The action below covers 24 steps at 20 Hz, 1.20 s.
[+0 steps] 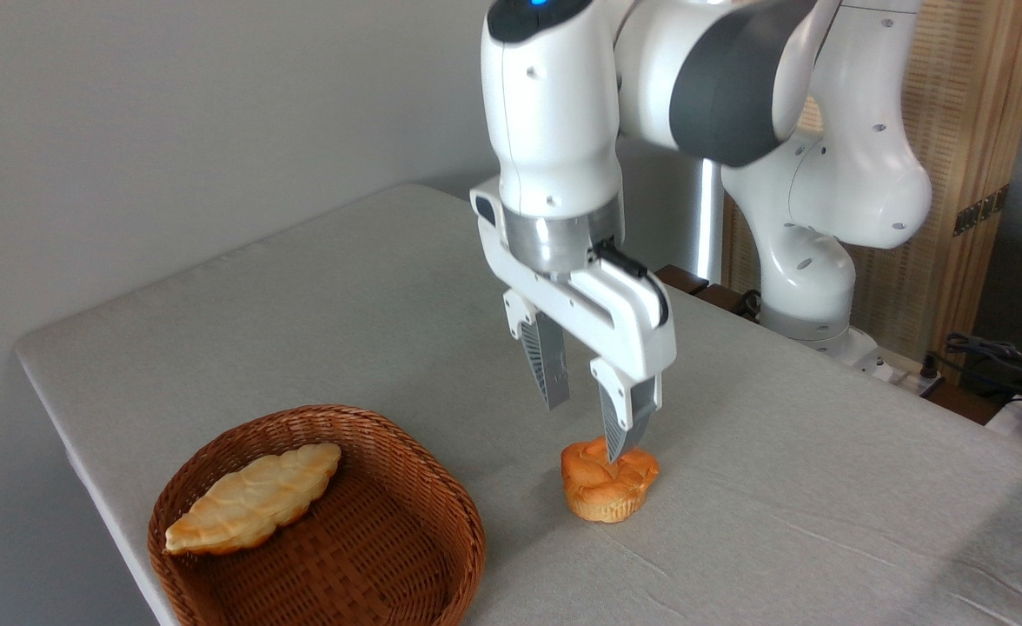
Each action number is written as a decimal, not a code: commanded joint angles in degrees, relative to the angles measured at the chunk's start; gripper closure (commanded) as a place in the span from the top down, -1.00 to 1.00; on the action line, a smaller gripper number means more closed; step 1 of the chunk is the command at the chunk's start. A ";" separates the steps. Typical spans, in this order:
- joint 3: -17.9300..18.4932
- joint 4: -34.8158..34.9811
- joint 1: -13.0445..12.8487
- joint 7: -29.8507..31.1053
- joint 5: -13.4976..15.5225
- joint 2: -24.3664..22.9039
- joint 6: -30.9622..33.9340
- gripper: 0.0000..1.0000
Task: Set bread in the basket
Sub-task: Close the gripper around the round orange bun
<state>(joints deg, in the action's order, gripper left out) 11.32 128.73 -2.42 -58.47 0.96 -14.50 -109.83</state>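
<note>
Since our gripper (588, 426) hangs spread wide right above the bread (608, 489), which sits on the worktop (780, 452) just right of the basket (441, 522), we'd drop straight down, straddle the bun's middle, and squeeze gently.

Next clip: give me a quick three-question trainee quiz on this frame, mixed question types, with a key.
1. True or false: the bun already lies in the basket.
2. What lies in the basket now? A) nothing B) a leaf-shaped pastry C) two buns
3. Fill in: the gripper is ____, its fingers apart over the bun on the table.

Key: 1 false, the bun sits on the table to the right of the basket; 2 B; 3 open.
</note>
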 commanded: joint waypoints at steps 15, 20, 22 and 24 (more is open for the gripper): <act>0.63 6.62 -2.06 -5.25 -0.26 1.93 -11.37 -0.78; 0.63 6.62 -2.06 -5.78 -0.26 1.85 -11.37 -0.80; 0.63 6.36 -1.98 -5.78 -0.26 1.85 -11.37 -0.80; 0.63 5.14 -2.06 -5.43 -0.17 1.59 -11.28 -0.80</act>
<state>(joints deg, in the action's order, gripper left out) 11.47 134.55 -3.95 -62.96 0.84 -12.39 -121.50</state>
